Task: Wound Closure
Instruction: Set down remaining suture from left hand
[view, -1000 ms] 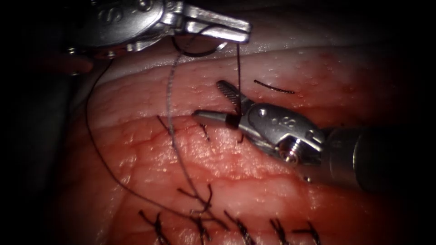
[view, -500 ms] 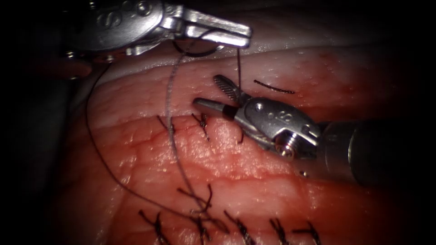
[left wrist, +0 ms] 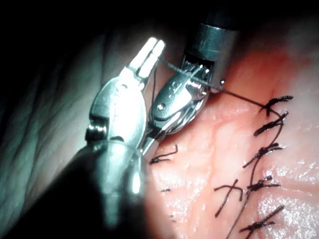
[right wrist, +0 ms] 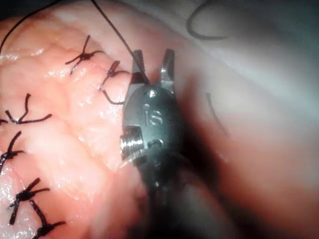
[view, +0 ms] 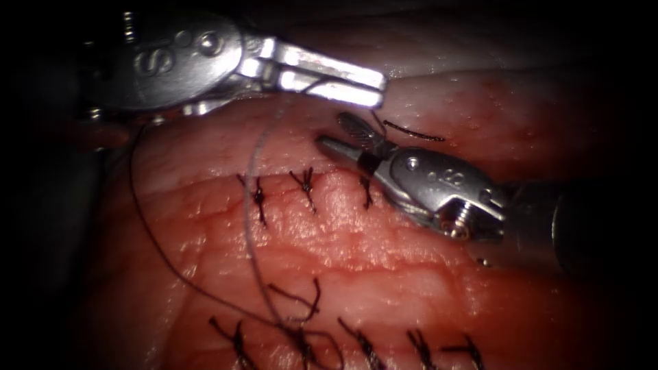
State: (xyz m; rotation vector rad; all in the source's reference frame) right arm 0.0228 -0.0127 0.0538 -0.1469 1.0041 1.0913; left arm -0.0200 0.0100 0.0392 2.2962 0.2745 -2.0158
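In the endoscope view, the left tool (view: 370,79) is seen with its jaws closed on the thread (view: 257,157), clear of the tissue (view: 356,247); just below it the right tool (view: 343,133) is held with its jaws parted and empty, above the knotted stitches (view: 305,188). In the left wrist view, the left tool (left wrist: 151,50) is shown clamped on the thread (left wrist: 239,95), with the right tool (left wrist: 182,97) just beside it. In the right wrist view, the right tool (right wrist: 152,64) is shown spread open beside the stitches (right wrist: 112,74), a cut thread end (right wrist: 214,114) lying beyond it.

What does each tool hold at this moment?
Left tool: shut on the thread.
Right tool: open, holding nothing; thread passes between its jaws.
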